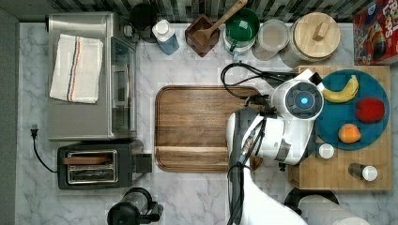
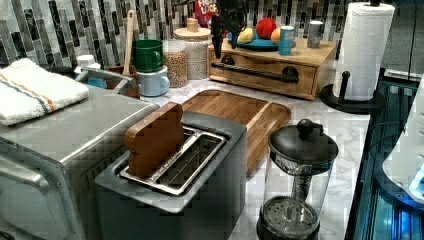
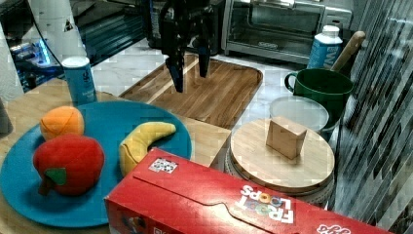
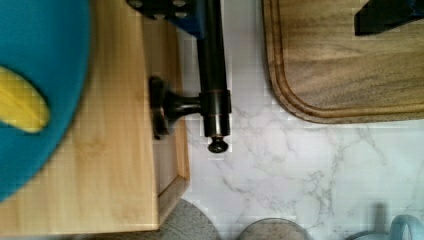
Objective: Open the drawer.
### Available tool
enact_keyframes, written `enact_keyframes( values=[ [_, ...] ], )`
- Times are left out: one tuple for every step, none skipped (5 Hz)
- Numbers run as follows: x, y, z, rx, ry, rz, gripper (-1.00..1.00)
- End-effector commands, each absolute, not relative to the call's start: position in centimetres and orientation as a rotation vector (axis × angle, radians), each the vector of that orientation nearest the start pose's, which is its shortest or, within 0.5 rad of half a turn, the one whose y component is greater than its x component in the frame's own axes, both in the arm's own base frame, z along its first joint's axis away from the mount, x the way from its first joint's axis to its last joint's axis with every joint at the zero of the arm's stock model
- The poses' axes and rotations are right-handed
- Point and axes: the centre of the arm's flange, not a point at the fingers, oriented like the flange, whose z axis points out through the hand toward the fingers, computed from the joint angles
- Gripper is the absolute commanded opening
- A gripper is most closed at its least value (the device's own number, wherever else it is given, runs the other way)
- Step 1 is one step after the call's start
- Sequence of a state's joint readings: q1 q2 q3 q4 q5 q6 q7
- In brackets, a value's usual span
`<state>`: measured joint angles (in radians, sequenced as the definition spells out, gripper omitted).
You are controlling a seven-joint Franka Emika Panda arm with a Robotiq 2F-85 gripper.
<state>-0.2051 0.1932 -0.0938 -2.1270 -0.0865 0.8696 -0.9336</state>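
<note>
1. Wrist view: the drawer's [image 4: 167, 130] black bar handle [image 4: 212, 75] juts from the wooden box [image 4: 115, 165], beside the cutting board [image 4: 350, 60].
2. Right view: the gripper [image 3: 189, 68], fingers spread, grasps nothing; cereal box [image 3: 234, 204] reads "FROOT LOOPS".

Pale matt wood drawer [image 4: 167, 100], smooth dark metal bar handle [image 4: 212, 75], veined marble counter [image 4: 300, 170], grained walnut cutting board [image 4: 345, 65]
</note>
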Motion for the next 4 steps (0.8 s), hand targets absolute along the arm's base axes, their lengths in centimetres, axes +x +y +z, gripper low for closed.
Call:
enact_keyframes(
  values=[
    [52.9,-17.3,28.1,-3.257,0.198,-0.152,1.0],
    [52.0,-17.3,28.1,-3.289,0.193,-0.171,1.0],
    [52.3,-17.2,27.4,-3.262,0.184,-0.112,1.0],
    [53.0,-15.8,26.4,-3.251,0.202,-0.138,1.0]
  ],
)
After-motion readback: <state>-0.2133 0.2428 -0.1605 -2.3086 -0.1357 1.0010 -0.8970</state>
